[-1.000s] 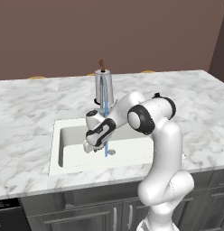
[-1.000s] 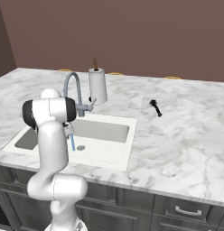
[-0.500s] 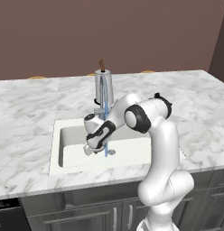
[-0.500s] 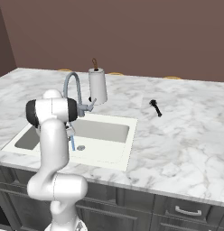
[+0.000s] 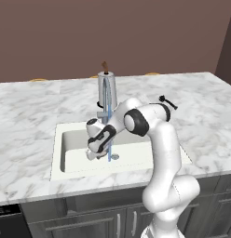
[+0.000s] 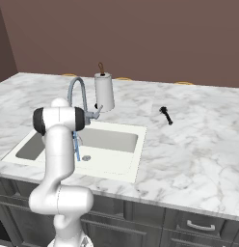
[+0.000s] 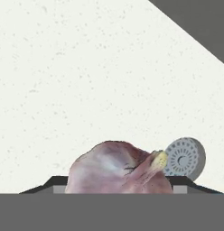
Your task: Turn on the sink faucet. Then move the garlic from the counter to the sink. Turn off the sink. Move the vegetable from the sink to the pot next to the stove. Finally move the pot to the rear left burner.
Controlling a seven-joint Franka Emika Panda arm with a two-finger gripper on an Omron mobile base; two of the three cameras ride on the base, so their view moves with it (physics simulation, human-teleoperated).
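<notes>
White marble, grey-veined, was what you had all around you: the counter [image 5: 33,116] ran wide under both base cameras, above dark grey cabinets [image 6: 140,224]. Set into it was the off-white sink [image 5: 75,148], and your arm [image 5: 159,139] reached down from its elbow into that basin. The sink faucet [image 6: 78,94] arched over the sink's back edge, and a thin blue stream of water [image 5: 108,144] fell from its spout to the basin floor beside the round drain [image 7: 185,159]. Behind the tap stood a paper towel roll [image 6: 104,90] on its holder, and well off to the right on the marble lay a small black object [image 6: 165,115] that you could not make out.

Your claw [image 5: 91,151] hung low inside the sink, just left of the water. In the hand view the garlic [image 7: 118,169] sat right at the bottom between the finger tips, pinkish with purple streaks, its stem end pointing toward the drain. The jaws stood fairly wide, spread about the bulb's width; you could not tell from these pictures whether they pressed on it or merely flanked it.
</notes>
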